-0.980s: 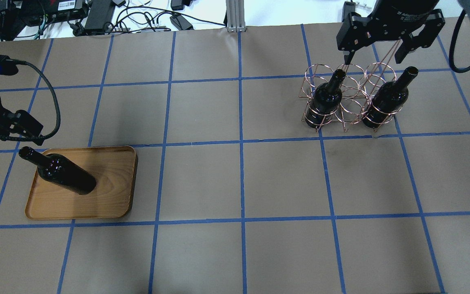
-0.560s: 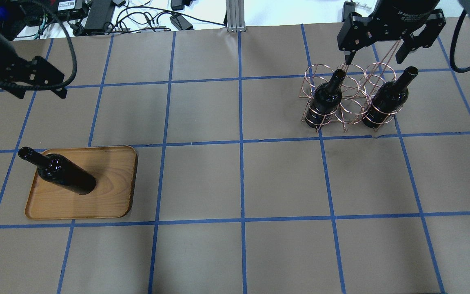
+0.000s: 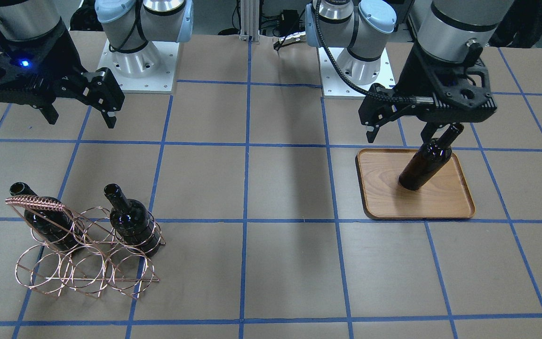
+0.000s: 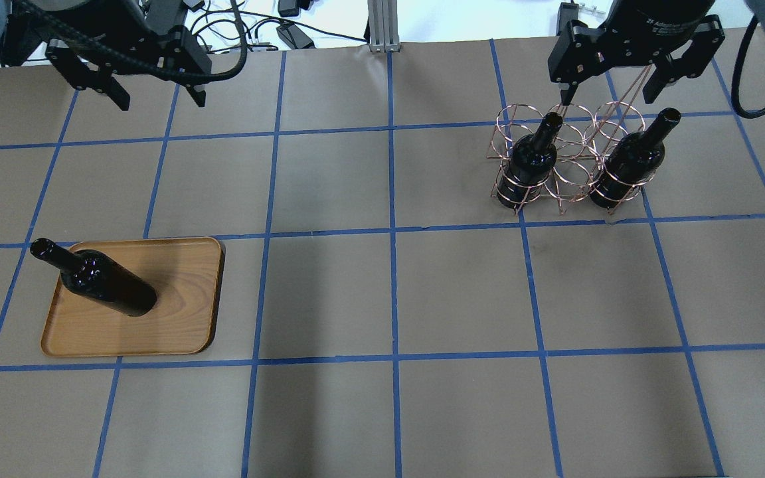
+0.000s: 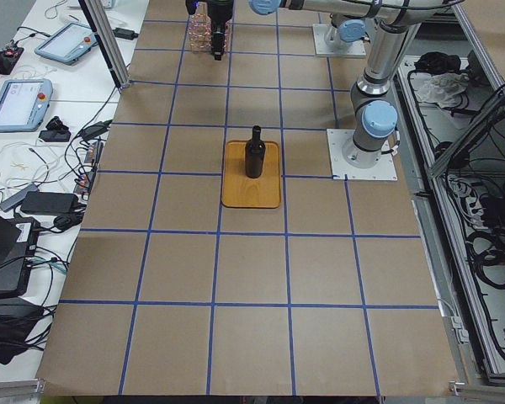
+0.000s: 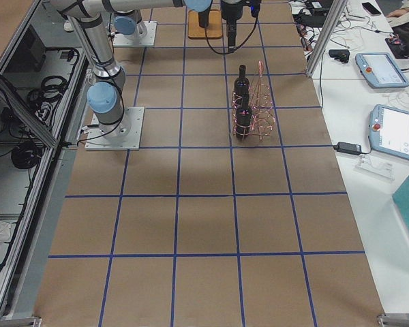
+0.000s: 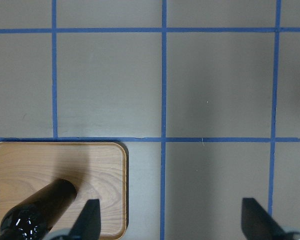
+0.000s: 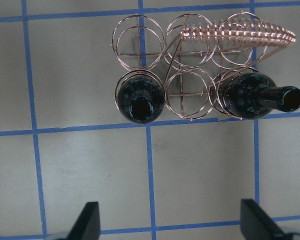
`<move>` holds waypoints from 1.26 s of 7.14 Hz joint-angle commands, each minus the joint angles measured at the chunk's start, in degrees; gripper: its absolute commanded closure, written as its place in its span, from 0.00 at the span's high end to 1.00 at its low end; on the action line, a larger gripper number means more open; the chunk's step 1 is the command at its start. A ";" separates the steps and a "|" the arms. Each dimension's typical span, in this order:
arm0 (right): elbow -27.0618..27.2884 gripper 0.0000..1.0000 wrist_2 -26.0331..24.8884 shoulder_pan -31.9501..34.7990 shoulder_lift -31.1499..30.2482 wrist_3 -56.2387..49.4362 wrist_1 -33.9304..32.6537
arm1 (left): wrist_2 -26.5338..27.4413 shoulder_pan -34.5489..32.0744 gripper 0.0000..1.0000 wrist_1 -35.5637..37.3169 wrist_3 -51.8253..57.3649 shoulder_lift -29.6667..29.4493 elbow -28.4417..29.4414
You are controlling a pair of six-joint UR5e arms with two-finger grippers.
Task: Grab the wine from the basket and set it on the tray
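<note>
One wine bottle (image 4: pixel 107 282) stands upright on the wooden tray (image 4: pixel 183 332); both also show in the front view, bottle (image 3: pixel 424 162) and tray (image 3: pixel 440 202). My left gripper (image 4: pixel 160 99) is open and empty, raised above the table past the tray. In its wrist view the gripper (image 7: pixel 172 222) has the bottle (image 7: pixel 37 212) at its lower left. The copper wire basket (image 4: pixel 572 166) holds two upright bottles (image 4: pixel 532 159) (image 4: pixel 628 166). My right gripper (image 4: pixel 609 93) is open and empty, high beside the basket (image 8: pixel 190 65).
Cables and power bricks (image 4: pixel 223 26) and an aluminium post (image 4: pixel 382 26) lie past the table's far edge. The arm bases (image 3: pixel 139 61) (image 3: pixel 355 66) stand on the robot's side. Blue tape lines grid the brown table.
My left gripper has moved away from the bottle on the tray, toward the far edge of the table and inward. The bottle stays upright on the tray. The right arm has not moved.
</note>
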 commanded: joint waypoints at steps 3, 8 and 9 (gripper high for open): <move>0.00 1.00 -0.11 0.00 0.00 0.00 0.00 | -0.80 -4.19 1.00 -3.80 -0.71 2.56 -0.71; 0.00 1.00 0.07 0.00 0.00 0.00 0.09 | -0.80 -0.41 1.00 -5.68 4.65 6.10 -2.90; 0.00 1.00 0.07 0.00 0.00 0.00 0.09 | -0.54 -0.41 1.00 -5.50 4.65 6.19 -2.99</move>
